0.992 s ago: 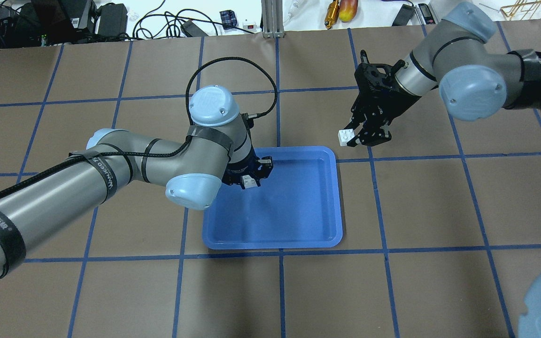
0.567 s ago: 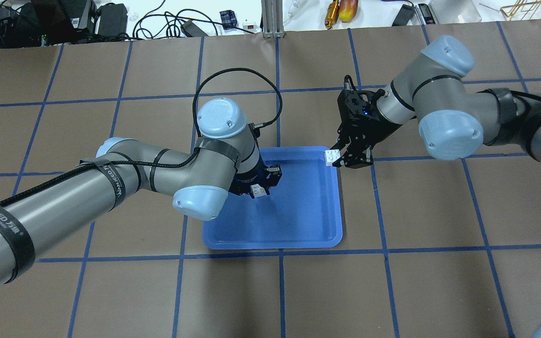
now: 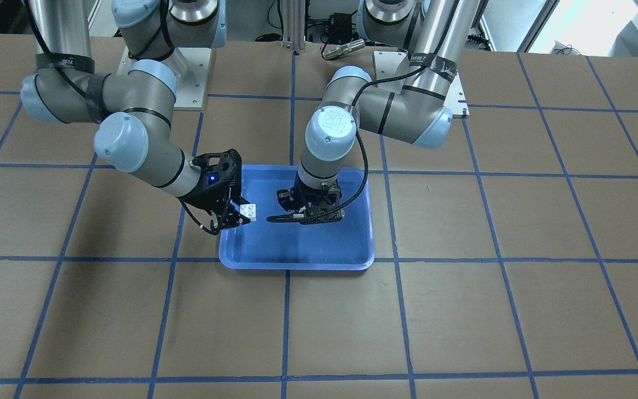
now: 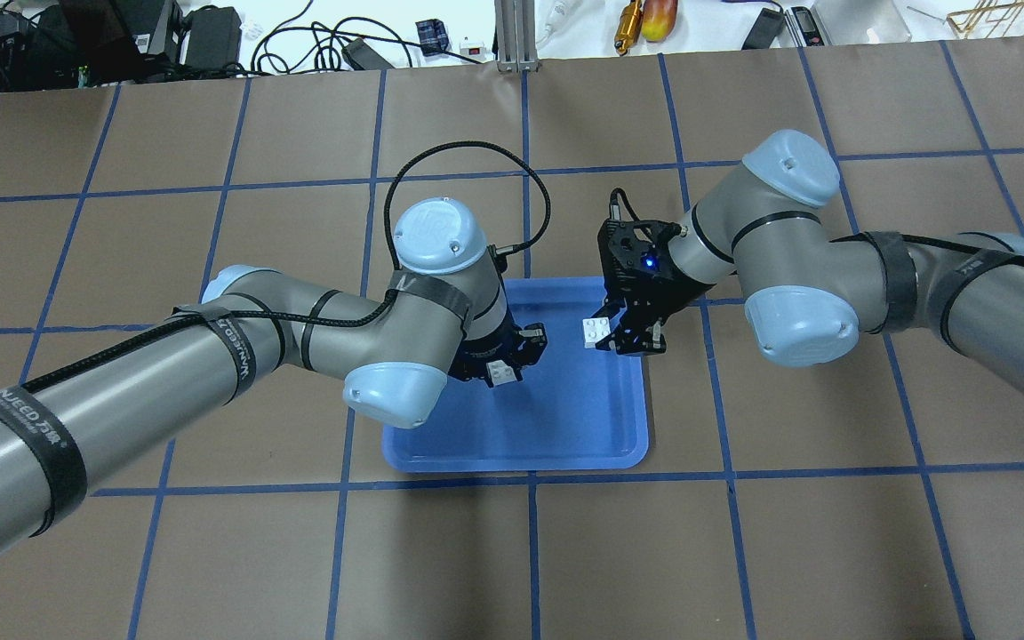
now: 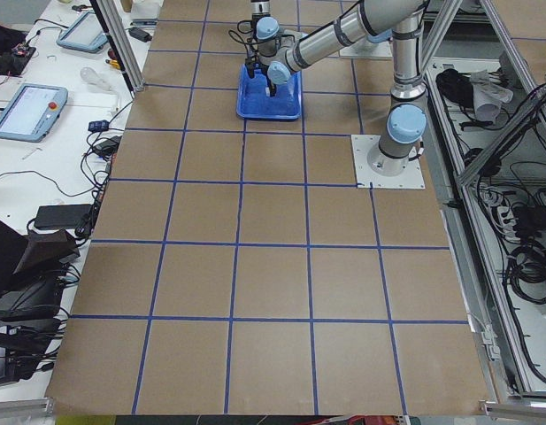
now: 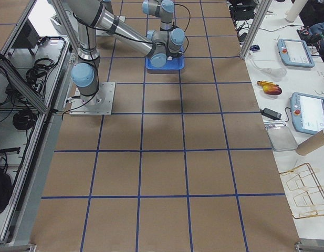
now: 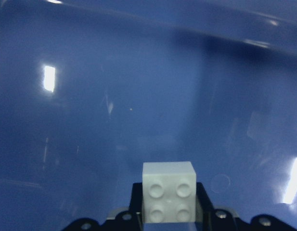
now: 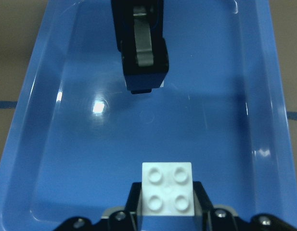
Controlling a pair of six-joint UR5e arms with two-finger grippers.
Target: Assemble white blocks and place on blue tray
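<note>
The blue tray lies at the table's middle; it also shows in the front view. My left gripper hangs over the tray's left part, shut on a white block, whose four studs show in the left wrist view. My right gripper is over the tray's right edge, shut on the other white block, which also shows in the front view and the right wrist view. The two blocks are apart. The right wrist view faces the left gripper across the tray floor.
Brown table with a blue tape grid. Cables and electronics and an aluminium post stand along the far edge. Tablets lie on the side bench. Both arms reach over the tray from opposite sides.
My right gripper has moved left and nearer with its block, from outside the tray's far right corner to over the tray's right edge. My left gripper has shifted slightly right with its block.
</note>
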